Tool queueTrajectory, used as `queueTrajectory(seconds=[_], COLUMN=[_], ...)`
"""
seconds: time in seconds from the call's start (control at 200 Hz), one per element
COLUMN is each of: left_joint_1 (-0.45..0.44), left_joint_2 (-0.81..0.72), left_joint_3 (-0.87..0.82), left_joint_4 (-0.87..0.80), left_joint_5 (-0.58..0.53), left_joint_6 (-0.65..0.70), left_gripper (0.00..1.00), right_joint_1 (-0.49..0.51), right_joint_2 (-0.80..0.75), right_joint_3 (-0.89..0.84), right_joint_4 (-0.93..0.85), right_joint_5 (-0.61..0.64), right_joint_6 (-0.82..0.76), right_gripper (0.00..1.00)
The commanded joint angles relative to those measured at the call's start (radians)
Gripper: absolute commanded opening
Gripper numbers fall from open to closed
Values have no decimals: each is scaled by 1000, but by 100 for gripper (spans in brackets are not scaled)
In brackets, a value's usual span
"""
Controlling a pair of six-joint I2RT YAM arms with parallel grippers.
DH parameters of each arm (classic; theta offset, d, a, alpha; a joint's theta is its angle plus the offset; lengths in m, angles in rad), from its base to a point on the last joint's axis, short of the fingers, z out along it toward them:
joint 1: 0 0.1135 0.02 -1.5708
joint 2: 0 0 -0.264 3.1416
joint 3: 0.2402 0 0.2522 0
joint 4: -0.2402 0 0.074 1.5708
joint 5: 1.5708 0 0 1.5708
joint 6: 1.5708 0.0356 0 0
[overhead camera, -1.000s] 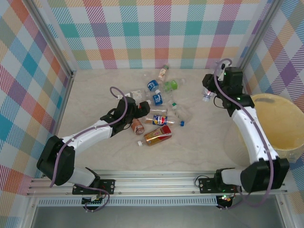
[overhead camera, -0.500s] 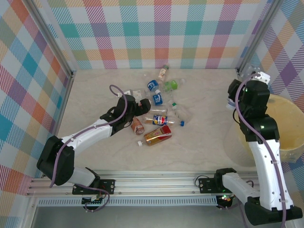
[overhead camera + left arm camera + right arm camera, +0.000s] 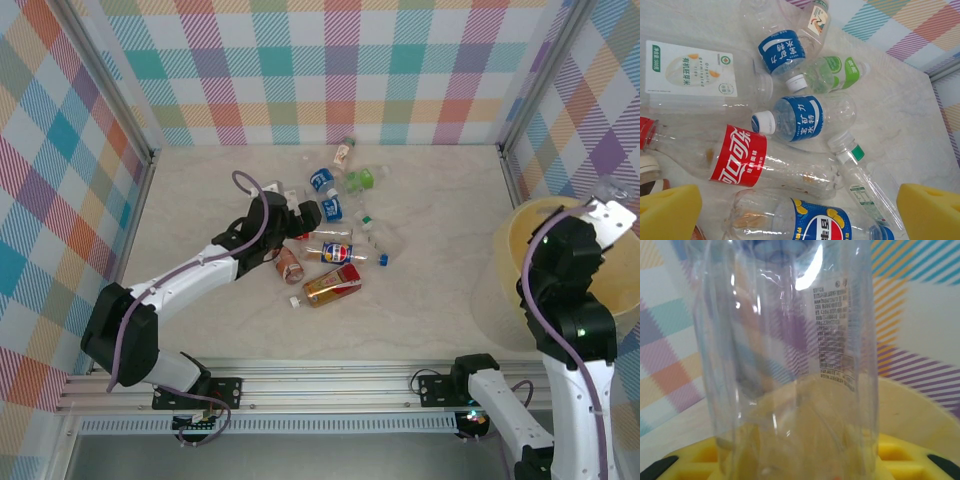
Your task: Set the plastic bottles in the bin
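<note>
1. Left claw (image 3: 303,213): I read the jaws as wide apart and holding nothing, with a yellow pad (image 3: 667,212) at each lower corner of the wrist view. It hangs over the pile's left side.
2. Pile (image 3: 337,250): bottles lying flat mid-table.
   - Between the pads I see a red-label bottle (image 3: 740,160).
   - Nearest the claw lies a Pepsi bottle (image 3: 825,225).
   - Beyond these are a blue-label bottle (image 3: 800,117), a white-label bottle (image 3: 690,70) to the left, and a green bottle (image 3: 835,72) farther back.
3. Right claw (image 3: 610,200): clamped on a clear bottle (image 3: 785,350), which stands out lengthwise from its pads. I place it over the bin's far right rim.
4. Bin (image 3: 515,250): pale yellow, at the table's right edge, well apart from the pile. Its wall shows just behind the held bottle.
</note>
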Motion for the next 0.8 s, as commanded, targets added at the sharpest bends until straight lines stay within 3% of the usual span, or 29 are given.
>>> queueTrajectory(seconds=[0.0, 0.21, 0.795], left_joint_1=[9, 9, 9], left_joint_2=[18, 21, 10], left_joint_3=[55, 108, 94], left_joint_4=[-28, -69, -69], left_joint_5=[30, 59, 73], left_joint_6=[-18, 4, -37], left_gripper=[100, 100, 100], right_joint_1=[1, -35, -241], right_joint_2=[-26, -157, -68], right_joint_3=[-96, -297, -399], right_joint_4=[65, 260, 331], right_joint_5=[203, 280, 297], right_joint_6=[-125, -212, -285], right_gripper=[46, 46, 62])
